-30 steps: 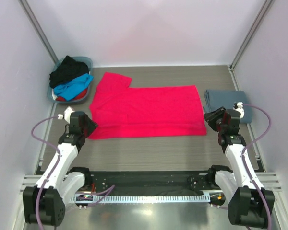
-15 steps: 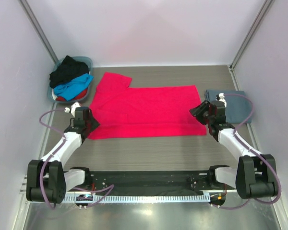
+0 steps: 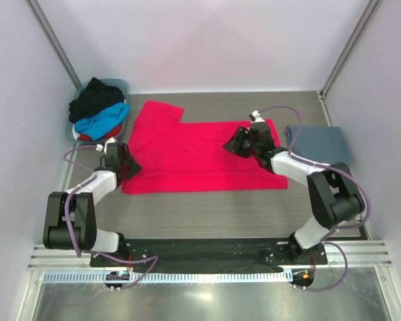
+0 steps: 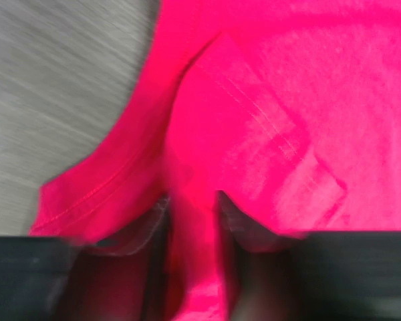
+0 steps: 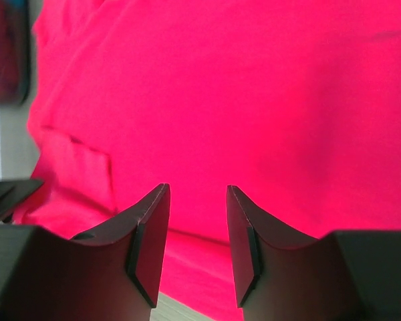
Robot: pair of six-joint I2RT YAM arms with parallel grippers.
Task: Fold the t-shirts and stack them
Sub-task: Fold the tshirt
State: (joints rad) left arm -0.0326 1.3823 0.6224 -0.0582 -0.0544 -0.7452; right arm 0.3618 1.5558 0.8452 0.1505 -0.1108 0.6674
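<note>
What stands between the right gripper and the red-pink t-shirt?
Nothing visible. The right gripper is over the red-pink t-shirt with open jaws, and its wrist view shows only bare cloth ahead of the fingers.

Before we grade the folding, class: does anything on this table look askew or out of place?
Yes: the pink shirt lies as a flat rectangle, but one sleeve juts out at its far left corner, not folded in. The grey shirt looks neatly folded.

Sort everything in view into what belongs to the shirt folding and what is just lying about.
Job: red-pink t-shirt, laid out; grey-blue t-shirt, folded; black shirt, bright blue shirt and red shirt, heaped together.
Lying about: basin, only holding that heap.
</note>
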